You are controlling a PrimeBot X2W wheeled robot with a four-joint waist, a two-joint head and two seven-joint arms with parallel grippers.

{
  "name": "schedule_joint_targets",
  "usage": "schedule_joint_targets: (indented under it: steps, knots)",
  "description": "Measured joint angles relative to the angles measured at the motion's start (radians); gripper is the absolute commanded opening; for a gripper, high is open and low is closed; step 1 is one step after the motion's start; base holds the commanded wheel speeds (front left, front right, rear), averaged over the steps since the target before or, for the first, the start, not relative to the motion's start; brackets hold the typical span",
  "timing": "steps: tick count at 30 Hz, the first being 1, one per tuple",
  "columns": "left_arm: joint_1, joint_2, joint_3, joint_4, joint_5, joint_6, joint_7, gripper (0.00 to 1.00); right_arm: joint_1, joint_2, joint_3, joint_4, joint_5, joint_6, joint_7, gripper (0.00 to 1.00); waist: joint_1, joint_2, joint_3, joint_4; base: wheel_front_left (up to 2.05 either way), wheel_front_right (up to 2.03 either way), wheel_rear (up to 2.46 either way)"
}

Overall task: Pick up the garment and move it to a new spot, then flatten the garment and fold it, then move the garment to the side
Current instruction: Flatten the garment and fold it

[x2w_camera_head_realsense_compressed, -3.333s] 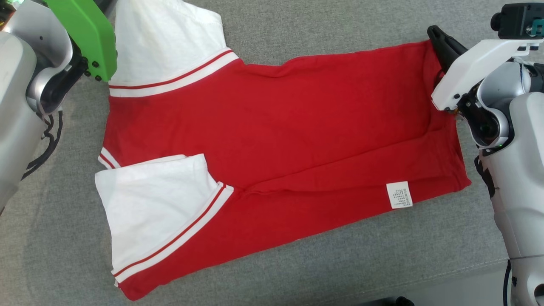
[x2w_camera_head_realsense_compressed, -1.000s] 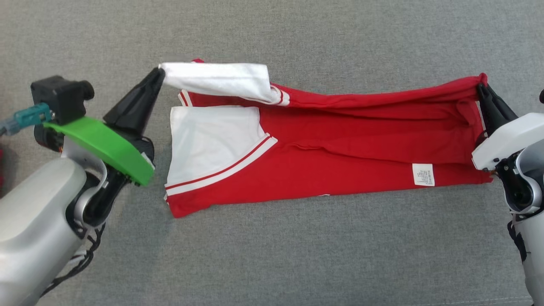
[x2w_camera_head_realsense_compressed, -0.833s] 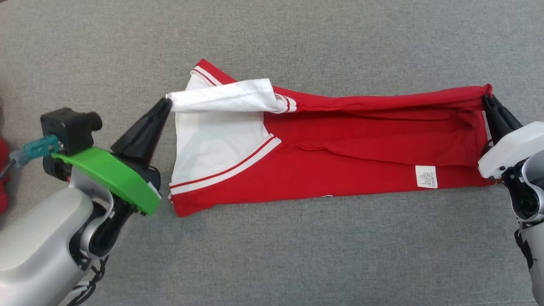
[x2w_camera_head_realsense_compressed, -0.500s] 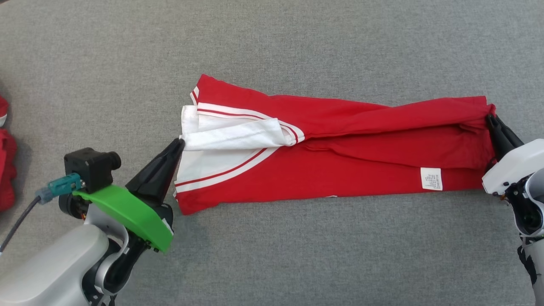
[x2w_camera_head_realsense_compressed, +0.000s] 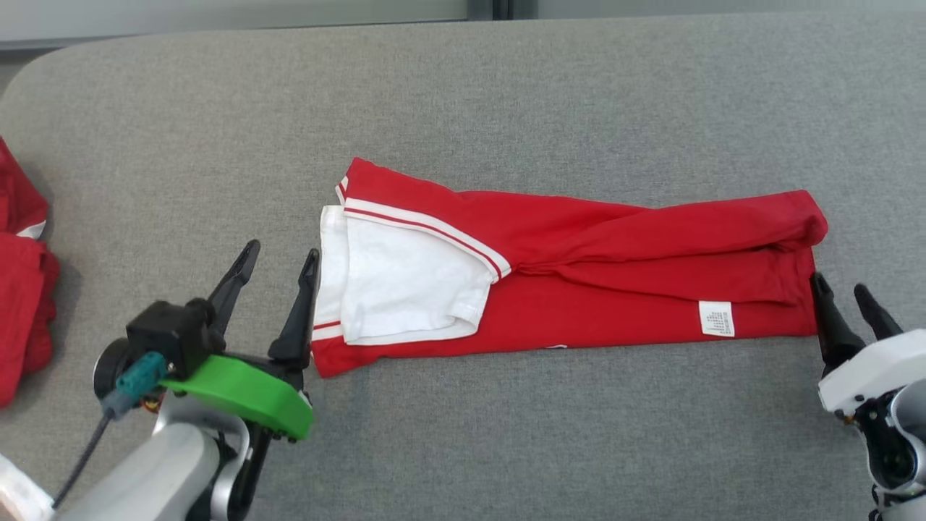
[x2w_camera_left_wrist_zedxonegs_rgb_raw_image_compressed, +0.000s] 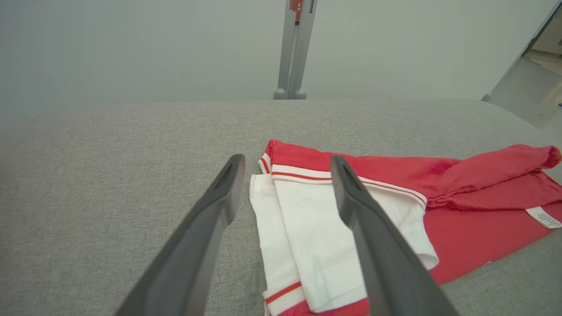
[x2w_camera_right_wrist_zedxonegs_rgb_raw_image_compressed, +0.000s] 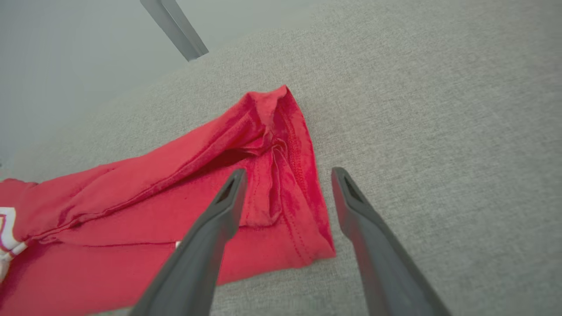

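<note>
The garment (x2w_camera_head_realsense_compressed: 593, 289), a red shirt with white sleeves and red-and-white trim, lies folded into a long band across the grey padded table (x2w_camera_head_realsense_compressed: 506, 101). A white care label (x2w_camera_head_realsense_compressed: 716, 318) faces up near its right end. My left gripper (x2w_camera_head_realsense_compressed: 278, 257) stands open just off the garment's left end, nothing between its fingers (x2w_camera_left_wrist_zedxonegs_rgb_raw_image_compressed: 210, 206); the white sleeves (x2w_camera_left_wrist_zedxonegs_rgb_raw_image_compressed: 325, 228) lie past them. At the right end my right gripper (x2w_camera_head_realsense_compressed: 843, 289) is open too, its fingers (x2w_camera_right_wrist_zedxonegs_rgb_raw_image_compressed: 228, 197) held over the hem corner (x2w_camera_right_wrist_zedxonegs_rgb_raw_image_compressed: 281, 145), which lies loose on the table.
More red cloth (x2w_camera_head_realsense_compressed: 22, 289) lies heaped at the table's left edge. The table's far edge (x2w_camera_head_realsense_compressed: 239, 32) curves along the top, with a grey wall and a metal post (x2w_camera_left_wrist_zedxonegs_rgb_raw_image_compressed: 295, 48) behind it. Bare grey surface surrounds the garment.
Both grippers have opened and let go of the garment's ends, which now lie folded over on the table. The arms have pulled back toward me, and the camera has shifted.
</note>
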Motion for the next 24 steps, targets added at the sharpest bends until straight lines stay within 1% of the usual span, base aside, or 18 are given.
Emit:
schedule_joint_targets:
  steps: [2,4,6,8,10,13,16,18,20,24]
  knots:
    - [0.080,-0.045,0.076,-0.019,0.084,0.016,0.000,1.00,0.033,0.018,-0.013,-0.001,0.006,0.000,-0.008,1.00,0.0000,0.0000,-0.020,-0.002,0.00,0.00,0.00]
    - [0.160,-0.091,0.144,-0.039,0.184,0.023,0.000,1.00,0.062,0.037,-0.030,0.000,0.016,0.000,-0.018,1.00,0.0000,0.0000,-0.042,-0.003,0.00,0.00,0.00]
    - [0.230,-0.138,0.209,-0.054,0.252,0.023,-0.001,1.00,0.079,0.054,-0.047,0.004,0.021,0.000,-0.026,1.00,0.0000,0.0000,-0.061,-0.003,0.00,0.00,0.00]
    - [0.286,-0.174,0.252,-0.066,0.333,0.018,0.000,1.00,0.085,0.067,-0.064,0.015,0.027,0.000,-0.030,1.00,0.0000,0.0000,-0.078,-0.001,0.00,0.00,0.00]
    - [0.333,-0.224,0.293,-0.081,0.403,0.000,-0.001,1.00,0.082,0.076,-0.087,0.032,0.030,0.000,-0.034,1.00,0.0000,0.0000,-0.092,0.007,0.00,0.00,0.00]
    - [0.387,-0.283,0.320,-0.085,0.485,-0.037,-0.001,1.00,0.047,0.081,-0.119,0.078,0.023,0.000,-0.033,1.00,0.0000,0.0000,-0.102,0.029,0.00,0.00,0.00]
    - [0.413,-0.330,0.330,-0.078,0.551,-0.074,-0.001,1.00,-0.012,0.077,-0.137,0.122,-0.012,0.000,-0.025,1.00,0.0000,0.0000,-0.107,0.059,0.00,0.00,0.00]
    - [0.423,-0.357,0.339,-0.072,0.582,-0.097,-0.001,1.00,-0.053,0.065,-0.146,0.157,-0.040,0.000,-0.022,1.00,0.0000,0.0000,-0.109,0.081,0.00,0.00,0.00]
    - [0.434,-0.380,0.347,-0.060,0.619,-0.118,-0.001,1.00,-0.086,0.037,-0.160,0.207,-0.090,0.000,-0.013,1.00,0.0000,0.0000,-0.111,0.107,0.00,0.00,0.00]
    - [0.450,-0.420,0.370,-0.045,0.655,-0.152,-0.001,1.00,-0.159,-0.003,-0.197,0.288,-0.187,0.000,-0.012,1.00,0.0000,0.0000,-0.113,0.160,0.00,0.00,0.00]
